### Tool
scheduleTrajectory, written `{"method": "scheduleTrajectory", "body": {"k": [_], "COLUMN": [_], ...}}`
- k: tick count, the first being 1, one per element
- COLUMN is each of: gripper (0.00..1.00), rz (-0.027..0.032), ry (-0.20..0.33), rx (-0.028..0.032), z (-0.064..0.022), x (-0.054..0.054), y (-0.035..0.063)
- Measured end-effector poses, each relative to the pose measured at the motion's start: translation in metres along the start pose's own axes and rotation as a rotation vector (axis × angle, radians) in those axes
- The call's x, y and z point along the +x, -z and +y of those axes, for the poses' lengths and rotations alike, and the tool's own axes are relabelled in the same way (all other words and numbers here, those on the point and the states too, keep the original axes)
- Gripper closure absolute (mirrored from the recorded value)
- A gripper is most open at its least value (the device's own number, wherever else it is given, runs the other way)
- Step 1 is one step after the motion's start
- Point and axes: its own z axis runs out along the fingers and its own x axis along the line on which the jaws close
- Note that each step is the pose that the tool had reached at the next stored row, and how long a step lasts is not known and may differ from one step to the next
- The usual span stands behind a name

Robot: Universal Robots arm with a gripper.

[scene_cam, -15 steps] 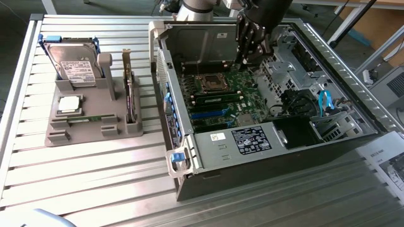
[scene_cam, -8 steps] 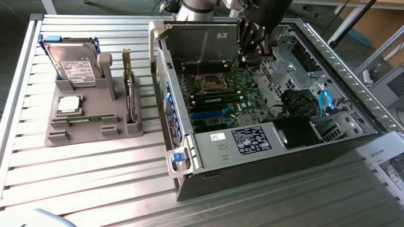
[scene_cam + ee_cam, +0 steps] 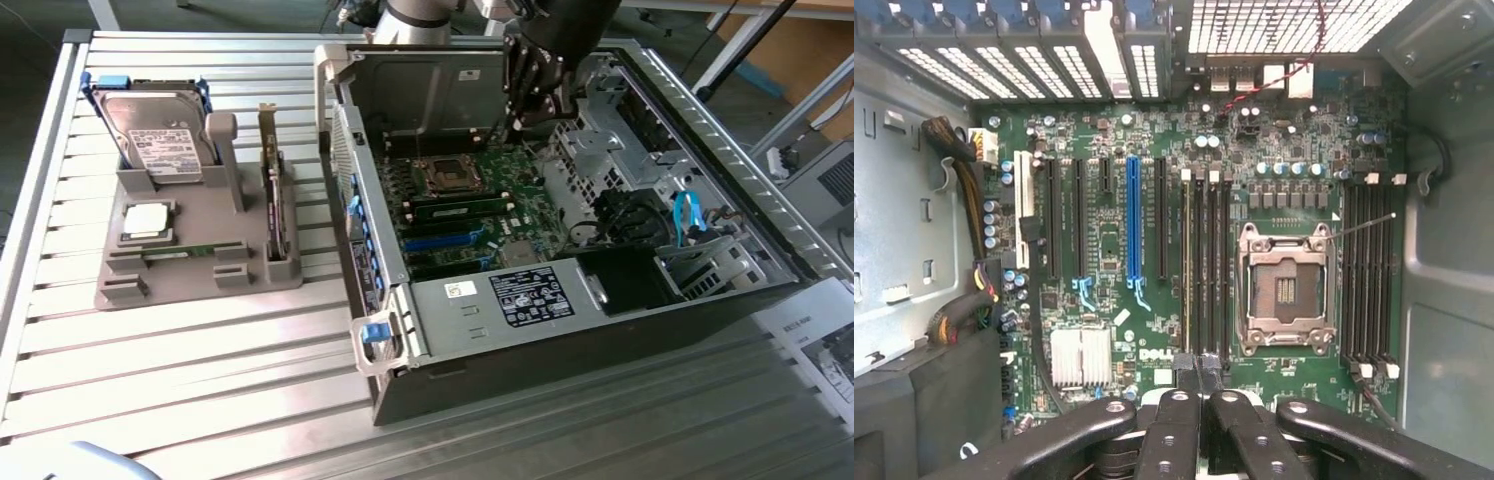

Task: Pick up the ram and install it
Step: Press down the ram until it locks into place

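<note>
Left of the computer case (image 3: 454,330) in the exterior view lies the ram (image 3: 180,250), long axis towards that case, well apart from the clenched tool (image 3: 1199,370) inside.

My black gripper (image 3: 1199,400), fingers pressed together, hangs over the green motherboard (image 3: 1114,240), by the ends of the black memory slots (image 3: 1206,265) beside the empty metal-framed processor socket (image 3: 1286,290). I see a blue expansion slot (image 3: 1133,220) and a ribbed silver heatsink (image 3: 1081,356).
</note>
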Motion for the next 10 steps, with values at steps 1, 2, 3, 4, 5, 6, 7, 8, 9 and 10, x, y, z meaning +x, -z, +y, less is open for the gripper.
{"method": "scheduleTrajectory", "body": {"k": [1,2,3,4,5,6,7,8,9,10], "gripper": [0.90,0.90,0.90,0.90,0.90,0.90,0.90,0.90,0.90,0.90], "rz": [0.0009,0.0021,0.0034,0.0039,0.0045,0.0049,0.0053,0.0058,0.0063,0.0067], "ry": [0.000,0.000,0.000,0.000,0.000,0.000,0.000,0.000,0.000,0.000], "rx": [0.0000,0.0000,0.0000,0.0000,0.0000,0.0000,0.0000,0.0000,0.0000,0.0000], "z": [-0.0013,-0.0031,-0.0049,-0.0063,-0.0085,-0.0107,-0.0129,-0.0150,-0.0169,-0.0189], "x": [0.000,0.000,0.000,0.000,0.000,0.000,0.000,0.000,0.000,0.000], "y": [0.0000,0.0000,0.0000,0.0000,0.0000,0.0000,0.0000,0.0000,0.0000,0.0000]}}
